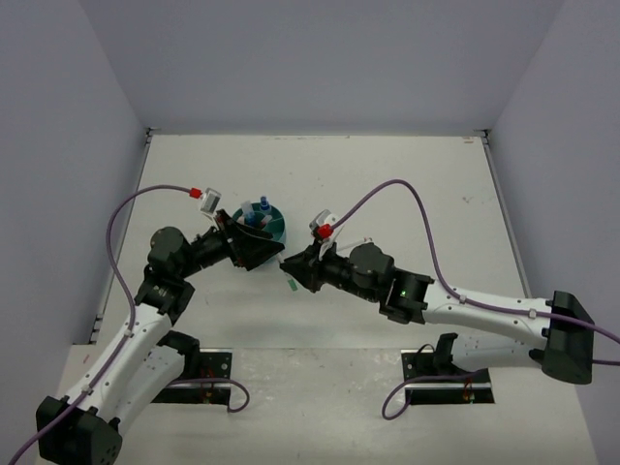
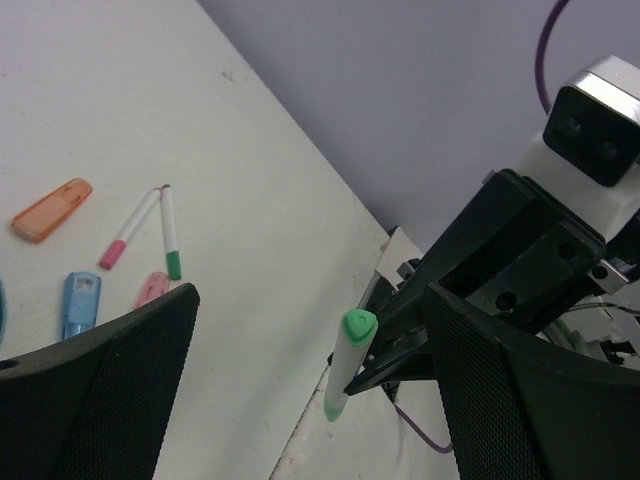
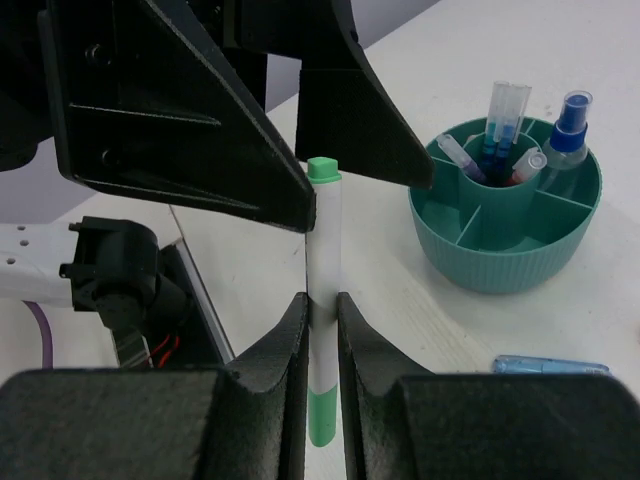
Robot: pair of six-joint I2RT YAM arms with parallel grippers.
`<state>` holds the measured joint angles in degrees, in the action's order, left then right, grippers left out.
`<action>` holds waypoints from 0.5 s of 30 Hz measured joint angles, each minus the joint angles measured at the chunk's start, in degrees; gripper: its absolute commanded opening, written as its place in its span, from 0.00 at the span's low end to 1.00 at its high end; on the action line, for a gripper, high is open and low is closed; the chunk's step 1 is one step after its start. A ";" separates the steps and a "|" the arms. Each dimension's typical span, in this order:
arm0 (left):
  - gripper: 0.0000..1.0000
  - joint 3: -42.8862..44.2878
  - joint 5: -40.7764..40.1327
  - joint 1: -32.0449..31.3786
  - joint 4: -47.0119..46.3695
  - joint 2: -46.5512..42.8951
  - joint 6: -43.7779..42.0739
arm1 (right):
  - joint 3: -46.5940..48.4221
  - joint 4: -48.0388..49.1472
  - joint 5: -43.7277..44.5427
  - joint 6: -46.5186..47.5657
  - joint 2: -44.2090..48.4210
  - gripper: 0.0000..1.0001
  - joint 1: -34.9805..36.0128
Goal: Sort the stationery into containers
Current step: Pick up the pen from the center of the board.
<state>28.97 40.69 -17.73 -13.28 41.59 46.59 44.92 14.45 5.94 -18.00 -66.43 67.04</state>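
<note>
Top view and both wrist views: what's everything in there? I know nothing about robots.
table: one, white, under everything.
organizer: one, teal, round, on the table.
cup pens: several, blue and red tinted, standing in the organizer's central cup.
spray bottle: one, clear with blue cap, outer compartment.
held pen: one, white with green ends, upright in the right gripper.
thin pens: two, white, pink-capped and green-capped, lying on the table.
stubby markers: three, orange, light blue, pink, lying on the table.
right gripper: black, shut on the held pen.
left gripper: black, open, at the pen's top.
</note>
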 measured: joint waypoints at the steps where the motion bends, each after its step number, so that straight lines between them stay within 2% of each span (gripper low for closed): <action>1: 0.88 -0.52 0.71 -0.40 -1.62 -0.17 0.64 | 0.01 0.67 -0.63 0.46 0.07 0.00 -0.06; 4: 0.75 -2.38 2.45 -0.79 -6.15 -0.62 2.97 | 0.01 1.36 -2.13 1.36 0.08 0.00 -0.08; 7: 0.55 -3.51 3.50 -0.91 -8.59 -0.69 4.52 | 0.01 1.55 -2.63 1.80 0.24 0.00 -0.08; 8: 0.51 -3.82 3.77 -0.95 -9.18 -0.69 4.93 | 0.01 1.59 -2.67 1.92 0.32 0.00 -0.08; 10: 0.38 -4.15 4.33 -1.30 -10.94 -0.45 5.99 | 0.01 1.59 -2.69 2.21 0.75 0.00 -0.08; 12: 0.15 -4.26 4.84 -1.67 -12.42 0.04 6.80 | 0.01 1.59 -2.66 2.52 1.30 0.00 -0.09; 14: 0.03 -4.26 5.36 -1.95 -13.82 0.66 7.49 | 0.01 1.57 -2.50 2.73 1.56 0.00 -0.10; 15: 0.01 -4.26 5.64 -2.00 -14.29 0.88 7.71 | 0.01 1.40 -2.44 2.92 1.57 0.02 -0.23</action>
<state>24.71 46.33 -19.72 -27.57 42.47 54.29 44.93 15.84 3.50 -15.08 -64.86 66.81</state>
